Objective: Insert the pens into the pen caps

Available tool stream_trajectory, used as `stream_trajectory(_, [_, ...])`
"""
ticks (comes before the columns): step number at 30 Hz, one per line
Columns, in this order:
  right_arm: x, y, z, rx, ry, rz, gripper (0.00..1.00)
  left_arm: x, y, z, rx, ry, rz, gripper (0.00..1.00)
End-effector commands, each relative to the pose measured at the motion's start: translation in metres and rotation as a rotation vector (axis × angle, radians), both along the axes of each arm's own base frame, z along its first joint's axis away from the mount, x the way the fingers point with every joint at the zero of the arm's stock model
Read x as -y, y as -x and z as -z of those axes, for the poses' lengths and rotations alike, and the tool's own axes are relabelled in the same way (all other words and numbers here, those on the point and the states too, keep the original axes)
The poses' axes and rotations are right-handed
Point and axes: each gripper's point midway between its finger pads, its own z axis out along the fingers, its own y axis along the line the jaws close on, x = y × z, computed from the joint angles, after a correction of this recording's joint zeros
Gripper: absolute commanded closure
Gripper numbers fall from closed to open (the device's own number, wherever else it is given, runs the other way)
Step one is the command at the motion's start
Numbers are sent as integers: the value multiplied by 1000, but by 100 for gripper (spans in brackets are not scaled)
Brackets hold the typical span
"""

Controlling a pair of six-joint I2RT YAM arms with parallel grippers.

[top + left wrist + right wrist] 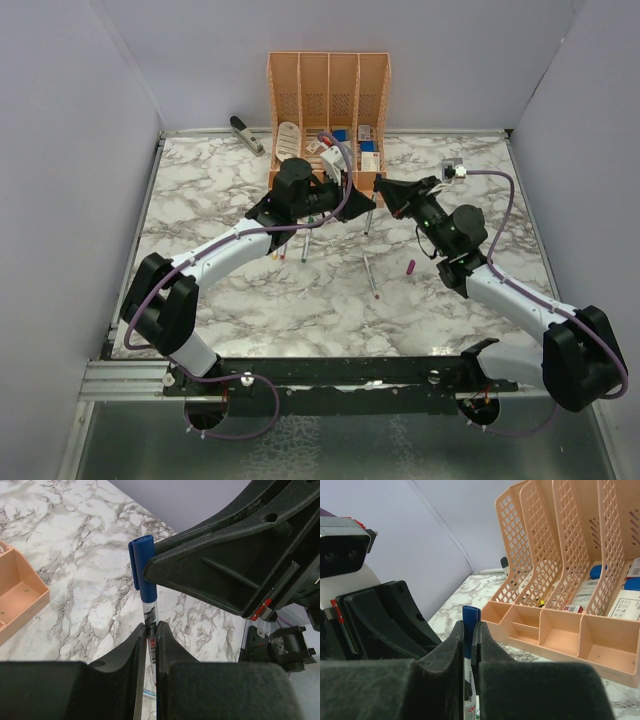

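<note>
**Capping in mid-air, both arms committed**

Above the marble table [250, 300], the left gripper [151, 630] was clamped narrow on a pen [149, 611]. The right gripper [470, 626] pinched the blue cap [141, 565], which sat over the pen's end, just in front of the orange organizer [328, 75]. I could not tell whether the cap was fully seated. If the two arms were off-axis, a further push might bend the pen or pop it from the left grip. Letting go early could drop the cap.
</note>
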Motion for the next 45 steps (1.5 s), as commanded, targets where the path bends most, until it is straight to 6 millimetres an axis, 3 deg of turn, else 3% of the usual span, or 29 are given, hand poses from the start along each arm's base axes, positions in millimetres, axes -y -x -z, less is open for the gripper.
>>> stream_trajectory(1, [-10, 5, 31, -79, 61, -41, 99, 2, -14, -68, 163, 148, -21, 100])
stream_trajectory(22, [-47, 13, 95, -182, 340, -98, 99, -31, -43, -145, 279, 325, -81, 100])
stream_trajectory(32, [-46, 11, 102, -206, 351, -51, 99, -45, -45, -146, 296, 319, -122, 100])
stream_trajectory(38, [-49, -1, 76, -170, 318, -18, 99, -46, -40, -117, 221, 285, -108, 100])
stream_trajectory(40, [-52, -4, 61, -134, 301, -18, 83, -44, -37, -99, 175, 257, -94, 100])
stream_trajectory(43, [-54, -10, 34, -72, 270, -7, 46, -44, -32, -65, 97, 189, -74, 100])
stream_trajectory(45, [-53, -15, 15, -33, 252, 17, 30, -46, -28, -40, 45, 134, -74, 100])
